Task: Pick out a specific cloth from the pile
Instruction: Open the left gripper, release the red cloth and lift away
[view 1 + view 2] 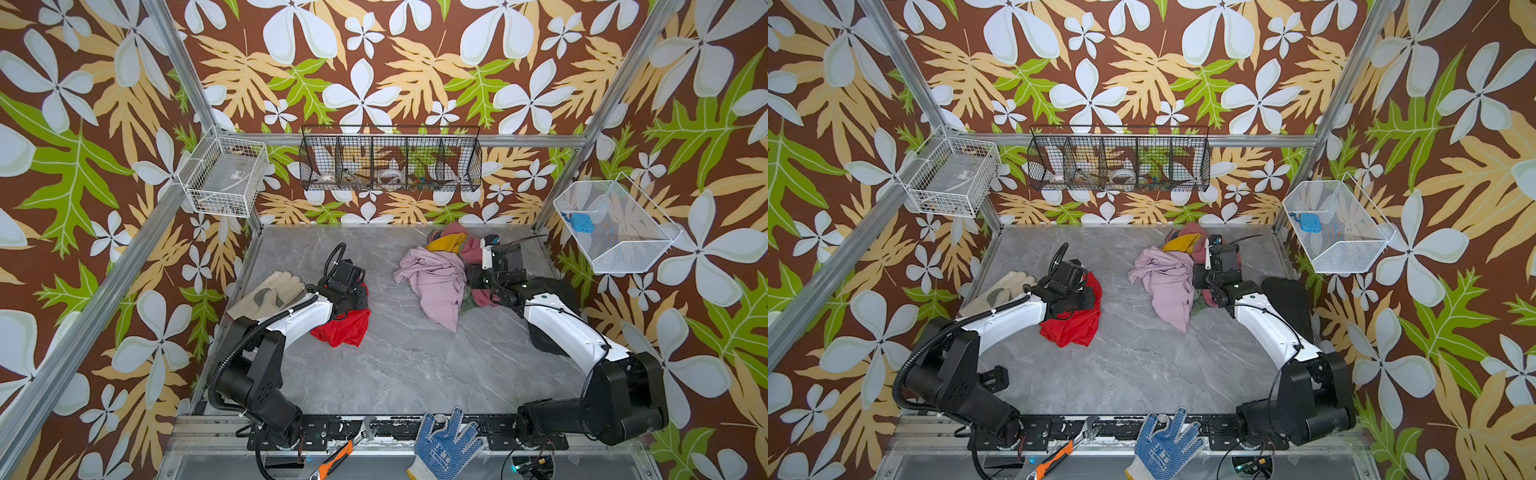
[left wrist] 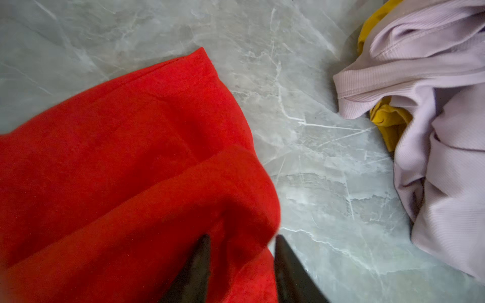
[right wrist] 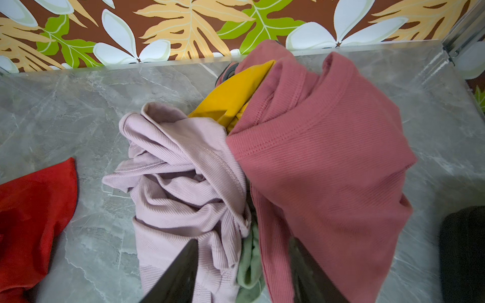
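Left gripper open over the red cloth, holding nothing. Right gripper open above the pile, well right of the red one.

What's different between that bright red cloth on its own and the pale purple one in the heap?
The red cloth lies apart on the grey table, under the left tool; the lilac cloth belongs to the pile, tangled with pink, yellow and green pieces. In the wrist views the red one looks plain and finely textured, the lilac one ribbed with stitched hems. Both lie crumpled, not folded.
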Motion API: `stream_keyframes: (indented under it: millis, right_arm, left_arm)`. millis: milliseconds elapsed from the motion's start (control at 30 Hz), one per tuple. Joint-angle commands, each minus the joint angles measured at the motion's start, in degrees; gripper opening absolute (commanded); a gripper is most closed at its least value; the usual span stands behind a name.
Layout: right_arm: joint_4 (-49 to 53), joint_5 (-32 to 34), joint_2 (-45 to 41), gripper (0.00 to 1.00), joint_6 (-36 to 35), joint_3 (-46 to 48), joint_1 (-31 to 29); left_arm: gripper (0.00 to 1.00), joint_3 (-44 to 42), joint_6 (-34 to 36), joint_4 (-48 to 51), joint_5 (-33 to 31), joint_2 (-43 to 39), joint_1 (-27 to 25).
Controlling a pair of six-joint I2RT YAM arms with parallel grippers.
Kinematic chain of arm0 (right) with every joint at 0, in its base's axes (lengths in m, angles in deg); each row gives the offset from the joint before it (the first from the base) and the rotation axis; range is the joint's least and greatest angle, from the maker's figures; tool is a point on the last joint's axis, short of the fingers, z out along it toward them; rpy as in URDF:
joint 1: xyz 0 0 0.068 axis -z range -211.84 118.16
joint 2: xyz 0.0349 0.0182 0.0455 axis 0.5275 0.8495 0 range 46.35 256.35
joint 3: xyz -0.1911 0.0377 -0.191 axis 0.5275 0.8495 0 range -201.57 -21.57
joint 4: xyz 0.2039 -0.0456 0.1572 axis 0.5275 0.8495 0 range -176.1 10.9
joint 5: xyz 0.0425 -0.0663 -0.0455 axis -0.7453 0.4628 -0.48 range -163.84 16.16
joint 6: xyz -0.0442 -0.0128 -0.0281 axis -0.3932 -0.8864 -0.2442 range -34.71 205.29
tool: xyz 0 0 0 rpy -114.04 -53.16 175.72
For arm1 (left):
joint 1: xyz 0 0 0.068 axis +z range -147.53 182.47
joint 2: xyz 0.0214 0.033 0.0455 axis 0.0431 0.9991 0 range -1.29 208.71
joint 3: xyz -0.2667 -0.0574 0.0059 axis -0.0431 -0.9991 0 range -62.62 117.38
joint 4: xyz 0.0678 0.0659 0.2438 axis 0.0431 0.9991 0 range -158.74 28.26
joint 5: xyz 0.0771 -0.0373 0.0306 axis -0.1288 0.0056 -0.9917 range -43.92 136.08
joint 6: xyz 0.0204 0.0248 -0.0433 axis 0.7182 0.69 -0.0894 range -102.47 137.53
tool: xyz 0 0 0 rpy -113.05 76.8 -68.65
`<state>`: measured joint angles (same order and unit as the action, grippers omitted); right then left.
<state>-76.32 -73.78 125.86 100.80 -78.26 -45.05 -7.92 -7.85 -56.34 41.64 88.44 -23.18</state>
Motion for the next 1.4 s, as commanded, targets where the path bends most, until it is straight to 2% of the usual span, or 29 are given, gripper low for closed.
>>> stream_keyframes:
  millis: [0,100,133,167,500,600,733,833,933,1100,1133,1367]
  right_arm:
    - [-1.36,0.33,-0.10,0.56,-1.48,0.17,-0.06]
    - [-1.86,0.74,-0.44,0.57,-2.10,0.26,-0.05]
    - [-1.94,0.79,-0.65,0.57,-2.30,0.17,-0.05]
    - [-1.96,0.83,-0.87,0.58,-2.47,0.12,-0.10]
    - [-4.32,0.47,-2.09,0.60,-2.86,1.31,0.01]
    - [-4.67,-0.52,-1.43,0.61,-2.34,0.96,-0.06]
    - [-4.71,-1.52,-0.71,0.62,-1.89,0.28,-0.06]
    - [-4.18,-1.81,-0.53,0.62,-1.88,-0.26,-0.09]
    - [-3.65,-1.46,-0.92,0.62,-1.97,-0.19,-0.06]
    - [-2.97,-0.28,-2.28,0.63,-2.32,0.59,-0.06]
    - [-2.93,0.03,-2.50,0.63,-2.41,0.85,-0.06]
    - [-2.41,1.70,-3.13,0.63,-3.29,1.64,0.03]
  left_arm:
    - [0.70,0.13,0.17,0.46,-4.11,-2.90,-2.91]
    - [0.87,-0.19,-0.79,2.13,-8.38,-5.63,-4.41]
    - [0.97,-0.63,-1.14,2.21,-9.10,-6.85,-4.41]
    - [0.99,-0.94,-1.53,2.53,-9.74,-8.03,-4.41]
    - [1.00,-5.77,-4.99,7.67,-18.04,-21.97,-4.94]
    - [0.96,-9.00,-6.56,7.97,-17.40,-22.81,-4.94]
    - [0.87,-10.59,-8.13,7.72,-16.02,-18.69,-4.85]
    - [0.87,-9.64,-7.59,6.20,-15.58,-14.35,-4.59]
    - [0.87,-8.43,-6.09,3.79,-12.23,-10.01,-2.69]
    - [0.66,-4.85,-3.57,3.09,-7.81,-1.73,0.40]
    - [0.66,-4.17,-3.01,2.83,-7.49,-0.31,0.59]
    - [0.45,2.66,0.00,0.74,-5.85,9.67,2.02]
